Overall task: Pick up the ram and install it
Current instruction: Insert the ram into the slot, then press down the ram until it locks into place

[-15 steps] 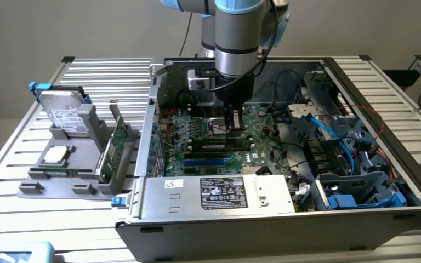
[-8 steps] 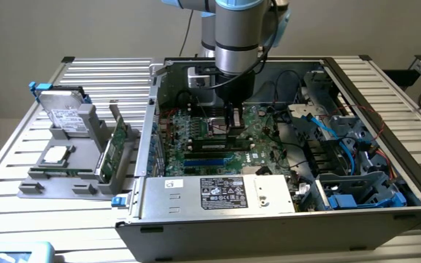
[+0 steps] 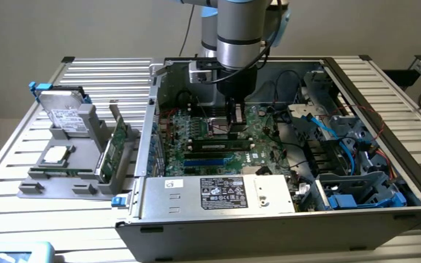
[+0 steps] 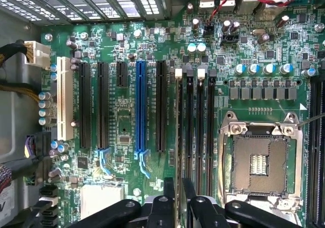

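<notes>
With the ram (image 4: 179, 185) edge-on between part-open fingers (image 4: 167, 207), we are hovering the gripper (image 4: 179, 210) above the black memory slots (image 4: 199, 136) just beyond the fingertips. We are judging that alignment matters most: stick parallel, centred over one slot.

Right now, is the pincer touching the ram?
Not touching. Exterior view: the pincer is part open around the ram, with a gap; wrist view: its fingers flank it.

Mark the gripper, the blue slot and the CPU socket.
gripper (image 4: 179, 187): wrist view, midway between its fingertips.
blue slot (image 4: 141, 106): wrist view, middle of its length.
CPU socket (image 4: 259, 163): wrist view, centre of its contact field.
</notes>
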